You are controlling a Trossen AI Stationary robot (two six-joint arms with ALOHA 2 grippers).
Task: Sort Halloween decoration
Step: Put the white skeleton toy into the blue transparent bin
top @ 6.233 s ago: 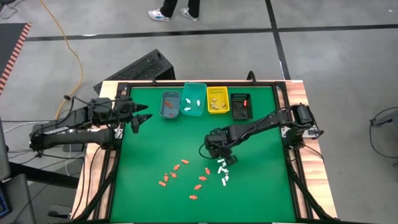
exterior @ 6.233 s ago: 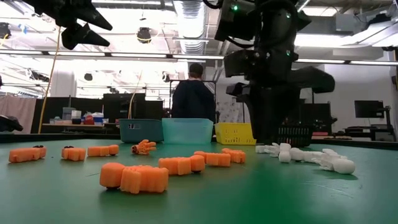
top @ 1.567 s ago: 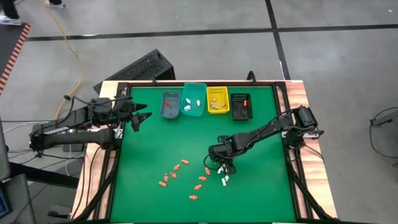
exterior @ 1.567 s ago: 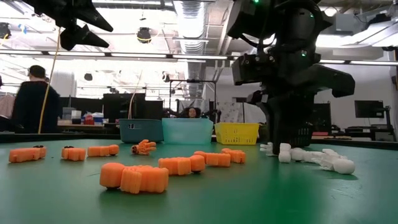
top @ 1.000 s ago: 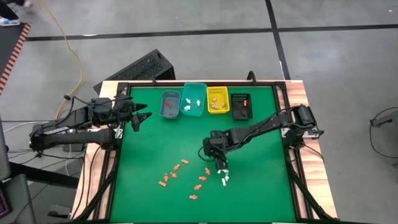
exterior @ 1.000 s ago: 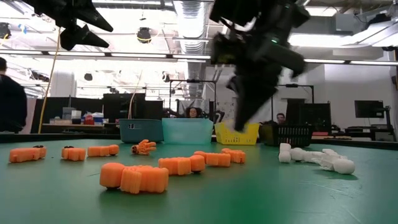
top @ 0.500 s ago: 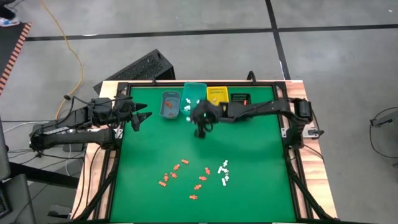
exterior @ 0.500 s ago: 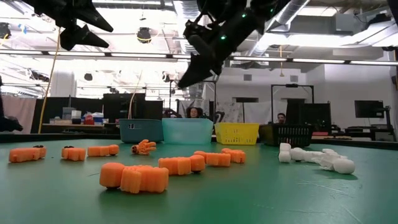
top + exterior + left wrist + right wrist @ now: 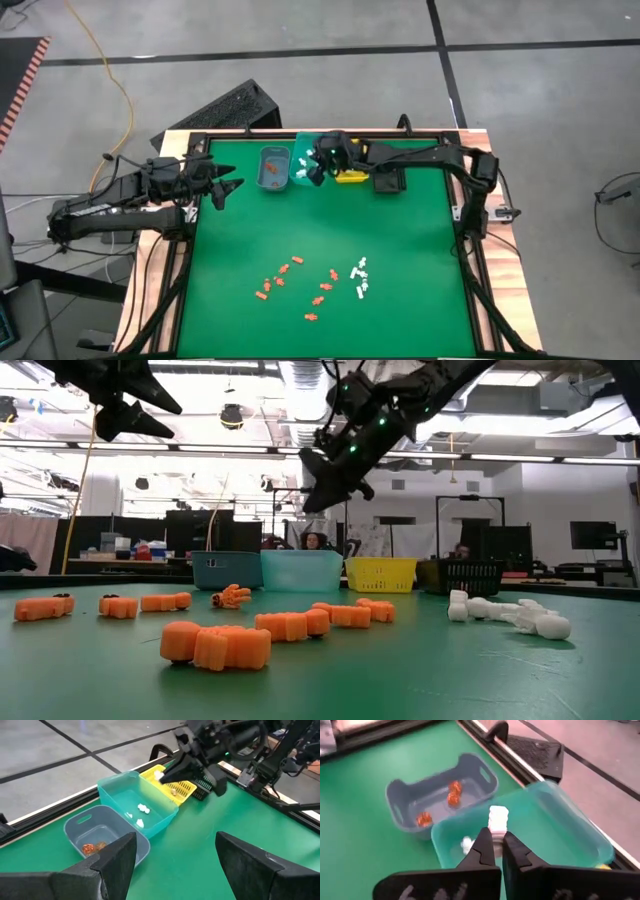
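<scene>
Right gripper (image 9: 494, 851) pinching white piece (image 9: 497, 819) over teal bin (image 9: 570, 835); hidden in high view. Left gripper (image 9: 172, 857) spread, far left.

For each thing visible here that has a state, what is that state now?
Right end effector: shut on a white piece, above the teal bin.
Left end effector: open, empty, at the table's left edge.
Blue-grey bin: holds orange pieces.
Teal bin: holds white pieces.
Loose pieces: lying on the mat.

I work in a big open lab: exposed ceiling ducts (image 9: 300, 380), monitors (image 9: 590, 536), taped concrete floor (image 9: 300, 60).
</scene>
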